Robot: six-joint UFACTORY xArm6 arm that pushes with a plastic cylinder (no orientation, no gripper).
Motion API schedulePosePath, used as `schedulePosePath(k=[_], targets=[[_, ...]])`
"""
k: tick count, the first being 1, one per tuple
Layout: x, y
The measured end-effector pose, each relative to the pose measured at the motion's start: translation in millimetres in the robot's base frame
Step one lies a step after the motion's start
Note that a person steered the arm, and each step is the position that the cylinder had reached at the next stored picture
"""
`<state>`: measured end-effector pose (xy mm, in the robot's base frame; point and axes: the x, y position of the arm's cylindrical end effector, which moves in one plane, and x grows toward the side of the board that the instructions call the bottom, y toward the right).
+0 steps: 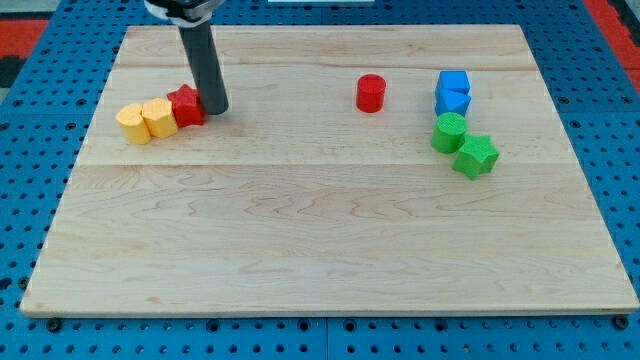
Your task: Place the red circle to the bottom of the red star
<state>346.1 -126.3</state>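
Pale wooden board (330,260) on blue pegboard (30,60); my tip (215,110), no pincer, touches the red star (187,105).

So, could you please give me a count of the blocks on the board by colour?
Yellow: 2, yellow block and second yellow block.
Red: 2, red star and red circle.
Blue: 2, upper blue block and lower blue block.
Green: 2, green circle and green star.
Total: 8.
My tip sits against the red star's right side.
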Motion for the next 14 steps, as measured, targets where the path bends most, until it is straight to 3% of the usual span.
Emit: schedulePosePath(k=[2,4,7,11,14], targets=[[-67,91],[-77,209],[-10,213],[51,129],[39,178]])
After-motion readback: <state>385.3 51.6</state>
